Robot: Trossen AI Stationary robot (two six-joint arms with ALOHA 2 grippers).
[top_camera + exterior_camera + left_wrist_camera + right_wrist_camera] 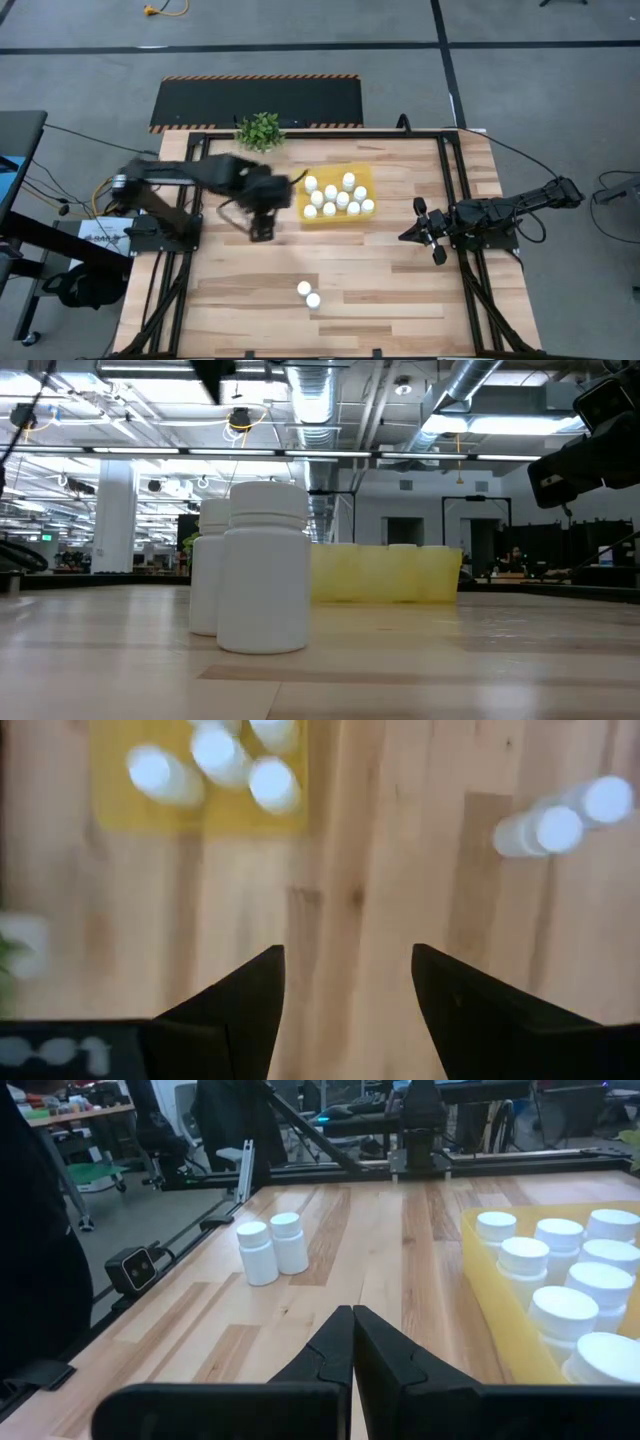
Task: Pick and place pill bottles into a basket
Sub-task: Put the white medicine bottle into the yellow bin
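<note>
The yellow basket (366, 170) stands at the table's far middle with several white pill bottles (330, 192) upright in it. Two more pill bottles (304, 289) (313, 299) stand side by side on the wood near the front edge; they stand large in the left part of the low view (262, 570). My left gripper (262, 232) hangs above the table just left of the basket, pointing down, open with nothing between its fingers (347, 955). My right gripper (405, 237) rests at the right side, shut and pointing level toward the table's left (352, 1312).
A small green potted plant (260, 130) sits at the far edge, behind the left arm. A black mat (255, 100) lies on the floor beyond the table. Bare wood (400, 290) lies between the basket and the two loose bottles.
</note>
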